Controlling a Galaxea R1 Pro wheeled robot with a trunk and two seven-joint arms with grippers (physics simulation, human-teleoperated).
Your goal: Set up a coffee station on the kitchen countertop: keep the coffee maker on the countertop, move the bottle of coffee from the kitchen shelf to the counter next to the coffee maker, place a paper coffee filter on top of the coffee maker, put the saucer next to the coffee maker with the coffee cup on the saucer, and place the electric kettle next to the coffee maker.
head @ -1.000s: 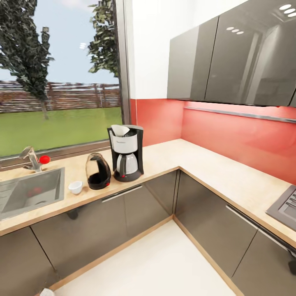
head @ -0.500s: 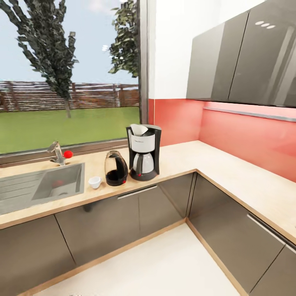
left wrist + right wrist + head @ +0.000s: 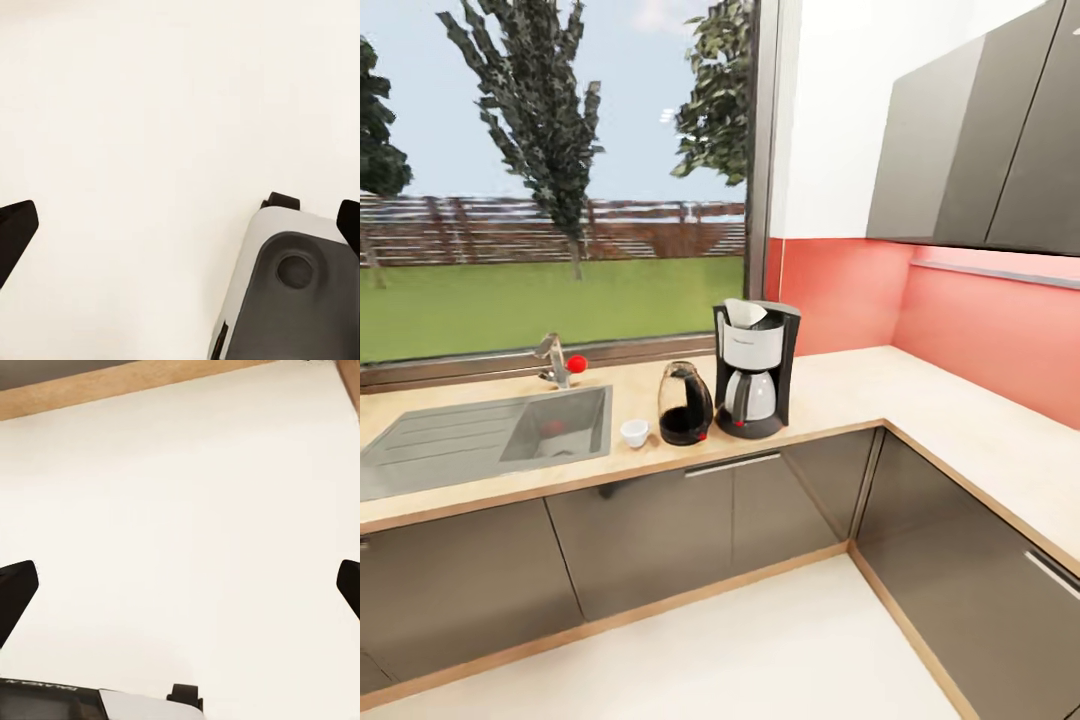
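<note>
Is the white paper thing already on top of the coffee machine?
Yes. The paper coffee filter sits in the open top of the coffee maker.

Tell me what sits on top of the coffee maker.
A white paper filter sits in the open top of the coffee maker, its edge standing above the rim. How deep it reaches inside is hidden by the machine's body.

The head camera looks forward and down across the kitchen countertop (image 3: 920, 400) from some way off; both wrist cameras face straight down at the pale floor (image 3: 187, 510) (each catching the robot's base (image 3: 300, 300)).
</note>
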